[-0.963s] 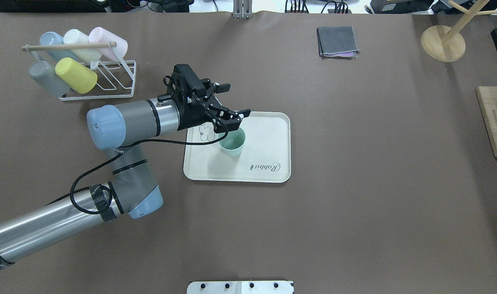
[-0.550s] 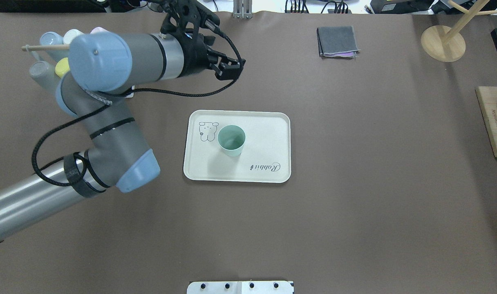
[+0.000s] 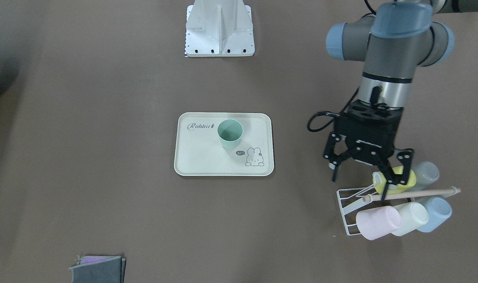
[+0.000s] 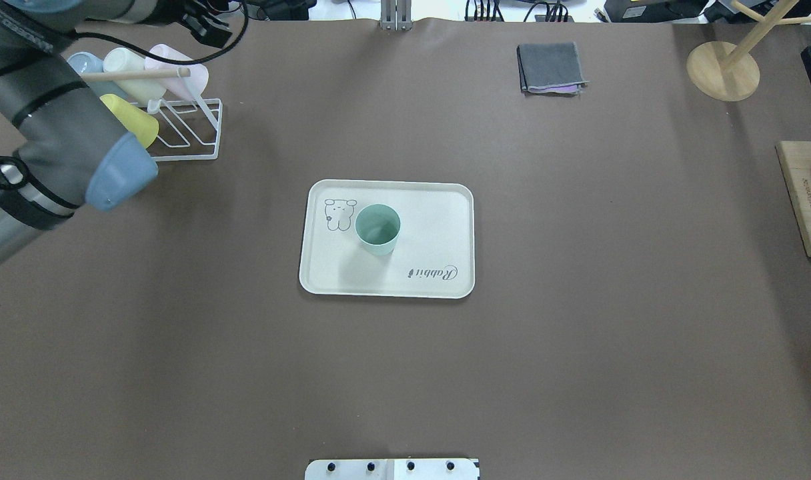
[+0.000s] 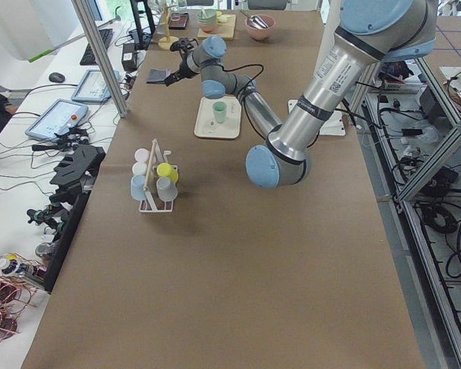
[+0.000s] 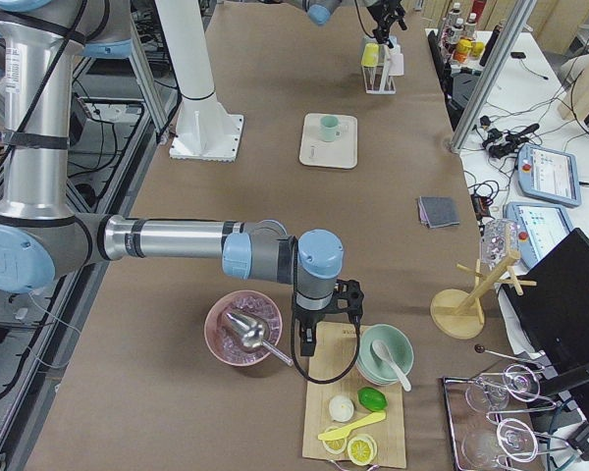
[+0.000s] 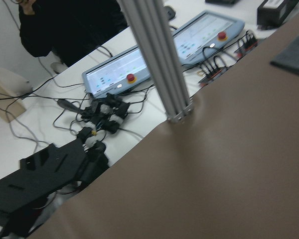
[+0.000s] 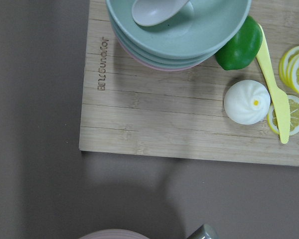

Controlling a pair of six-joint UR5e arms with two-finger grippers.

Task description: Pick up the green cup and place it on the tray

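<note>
The green cup (image 4: 377, 229) stands upright on the cream tray (image 4: 432, 227), beside the bunny drawing. It also shows in the front-facing view (image 3: 230, 133) on the tray (image 3: 207, 157). My left gripper (image 3: 359, 186) is open and empty. It hangs above the cup rack, far from the tray. My right gripper (image 6: 324, 319) shows only in the exterior right view, above a cutting board, and it is open.
A white wire rack (image 4: 185, 133) with several pastel cups stands at the back left. A folded grey cloth (image 4: 551, 67) and a wooden stand (image 4: 722, 70) lie at the back. A cutting board (image 8: 189, 124) with stacked bowls (image 8: 179, 30) is at the right.
My left gripper, open well above the green cup a second ago, has lifted away and swung back and left to the cup rack. The cup has stayed on the tray.
</note>
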